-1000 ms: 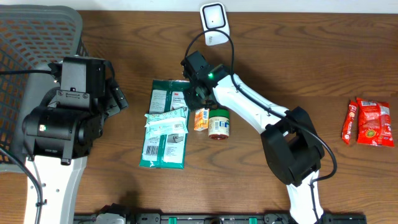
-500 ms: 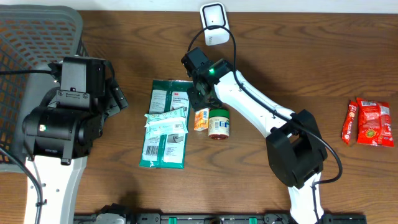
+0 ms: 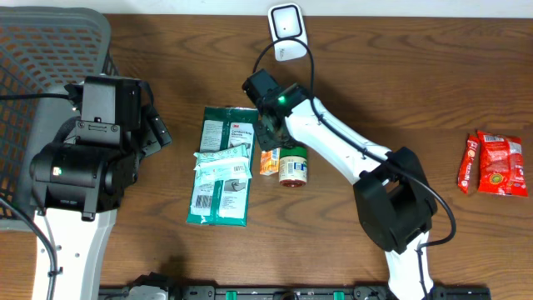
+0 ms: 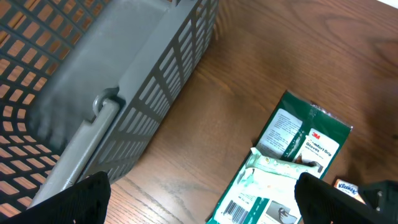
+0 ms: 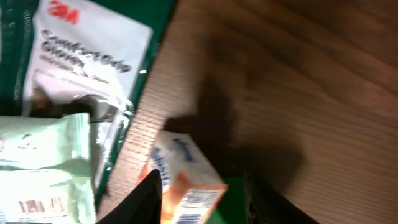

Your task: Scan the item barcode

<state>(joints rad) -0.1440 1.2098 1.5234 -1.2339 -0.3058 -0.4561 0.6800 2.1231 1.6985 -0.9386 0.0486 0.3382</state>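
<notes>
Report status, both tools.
Left tool open, idle. Right tool open, astride box. Jar right beside box; glove pack on other side.

Table (image 3: pixel 400 92) matt wood; small box (image 5: pixel 186 180) glossy card; glove pack (image 3: pixel 223 129) glossy plastic; basket (image 3: pixel 50 15) plastic.

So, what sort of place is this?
Probably a mock shop checkout on a wooden table: a white barcode scanner at the far edge, a grey shopping basket at the left, and packaged goods such as a 3M gloves pack and a small jar.
</notes>
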